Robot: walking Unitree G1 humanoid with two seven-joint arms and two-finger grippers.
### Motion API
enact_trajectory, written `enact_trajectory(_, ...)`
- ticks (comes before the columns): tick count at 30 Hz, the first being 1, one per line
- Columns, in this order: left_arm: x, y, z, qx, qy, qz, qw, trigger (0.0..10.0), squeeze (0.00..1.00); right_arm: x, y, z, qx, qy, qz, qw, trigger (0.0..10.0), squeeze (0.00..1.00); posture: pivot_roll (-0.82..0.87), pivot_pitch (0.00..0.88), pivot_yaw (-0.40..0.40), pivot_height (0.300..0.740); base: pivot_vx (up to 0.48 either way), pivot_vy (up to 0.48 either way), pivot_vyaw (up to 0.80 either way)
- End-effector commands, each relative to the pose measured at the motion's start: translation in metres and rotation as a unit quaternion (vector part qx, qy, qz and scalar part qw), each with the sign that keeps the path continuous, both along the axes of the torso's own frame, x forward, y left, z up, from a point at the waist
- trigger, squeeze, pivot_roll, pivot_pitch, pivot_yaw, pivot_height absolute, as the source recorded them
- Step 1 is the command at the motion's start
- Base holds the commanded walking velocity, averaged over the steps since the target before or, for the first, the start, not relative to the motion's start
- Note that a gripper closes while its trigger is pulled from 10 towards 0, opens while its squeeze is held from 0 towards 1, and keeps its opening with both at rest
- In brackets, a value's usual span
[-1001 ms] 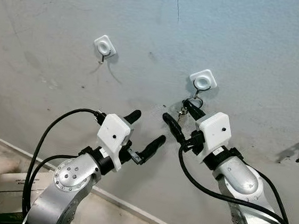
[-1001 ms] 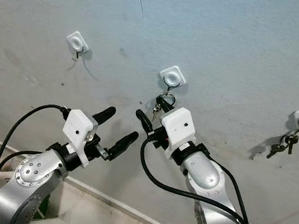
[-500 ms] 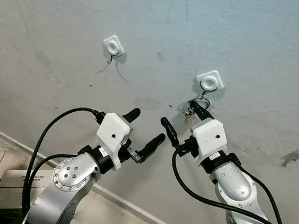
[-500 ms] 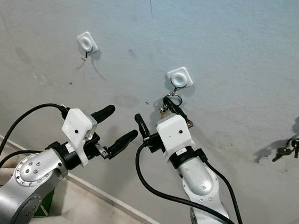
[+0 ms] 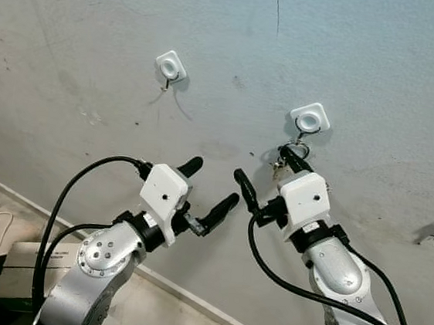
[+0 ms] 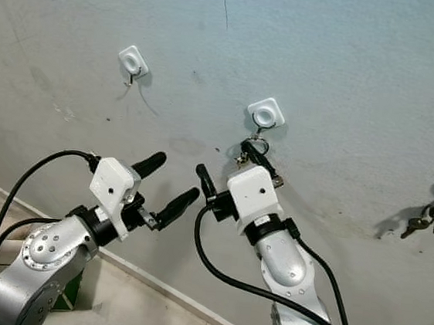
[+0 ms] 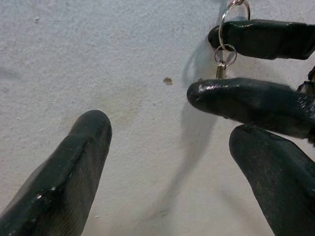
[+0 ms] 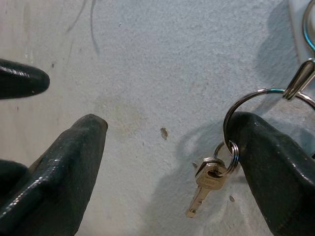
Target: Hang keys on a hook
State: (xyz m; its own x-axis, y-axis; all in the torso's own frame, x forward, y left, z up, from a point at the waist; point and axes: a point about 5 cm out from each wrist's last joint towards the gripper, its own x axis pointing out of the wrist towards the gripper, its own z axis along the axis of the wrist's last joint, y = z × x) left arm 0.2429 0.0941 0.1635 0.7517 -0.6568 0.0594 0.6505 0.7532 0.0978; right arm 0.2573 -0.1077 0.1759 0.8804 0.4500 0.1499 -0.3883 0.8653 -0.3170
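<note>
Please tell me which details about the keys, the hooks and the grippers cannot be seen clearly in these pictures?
- Key ring on the middle hook: in the right wrist view the edge crops the hook.
- Key: its teeth are too small to read.
- Far-right keys: tiny, cropped in the left eye view.
- Right gripper: its housing hides part of one finger.
- Left hook: too small to see its prong.

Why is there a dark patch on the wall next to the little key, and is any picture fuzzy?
Right wrist view: the right gripper's finger casts a soft shadow on the wall. Left wrist view: the near black fingers look blurry, too close. Eye views: sharp, evenly lit.
</note>
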Motion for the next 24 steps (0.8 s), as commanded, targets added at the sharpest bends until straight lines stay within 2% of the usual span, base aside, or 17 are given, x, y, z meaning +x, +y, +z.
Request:
enact_trajectory(1,0.002,0.002,0.001,0.007,-0.006,0.005,1.000,10.0,0.00,0.004,-0.025,0.013,0.015,-0.022,-0.070,0.997,10.0,0.92,0.07,0.033,0.005,0.740,0.000,0.000,0.00)
enact_trajectory(6,0.002,0.002,0.001,0.007,-0.006,0.005,1.000,10.0,0.00,0.002,-0.029,0.016,0.018,-0.027,-0.086,0.996,10.0,0.89,0.07,0.033,0.008,0.740,0.000,0.000,0.00)
enact_trajectory(7,0.002,0.002,0.001,0.007,-0.006,0.005,1.000,10.0,0.00,0.002,-0.029,0.017,0.017,-0.030,-0.093,0.995,10.0,0.77,0.07,0.033,0.008,0.740,0.000,0.000,0.00)
enact_trajectory(9,0.002,0.002,0.001,0.007,-0.006,0.004,1.000,10.0,0.00,0.001,-0.030,0.019,0.012,-0.036,-0.099,0.994,10.0,0.73,0.07,0.033,0.008,0.740,0.000,0.000,0.00)
enact_trajectory(10,0.002,0.002,0.001,0.008,-0.006,0.004,1.000,10.0,0.00,0.000,-0.029,0.021,0.010,-0.040,-0.099,0.994,10.0,0.35,0.07,0.032,0.012,0.740,0.000,0.000,0.00)
enact_trajectory(11,0.002,0.002,0.001,0.008,-0.006,0.004,1.000,10.0,0.00,0.000,-0.028,0.022,0.009,-0.042,-0.099,0.994,10.0,0.35,0.07,0.032,0.012,0.740,0.000,0.000,0.00)
enact_trajectory(12,0.002,0.002,0.001,0.008,-0.006,0.004,1.000,10.0,0.00,0.000,-0.028,0.024,0.009,-0.046,-0.100,0.994,10.0,0.10,0.07,0.031,0.013,0.740,0.000,0.000,0.00)
enact_trajectory(13,0.003,0.002,0.001,0.008,-0.006,0.003,1.000,10.0,0.00,-0.001,-0.026,0.027,0.009,-0.050,-0.100,0.994,10.0,0.00,0.07,0.031,0.014,0.740,0.000,0.000,0.00)
enact_trajectory(24,0.003,0.002,0.000,0.009,-0.005,0.004,1.000,10.0,0.00,0.003,-0.032,0.038,-0.013,-0.079,-0.130,0.988,10.0,0.00,0.07,0.035,0.013,0.740,0.000,0.000,0.00)
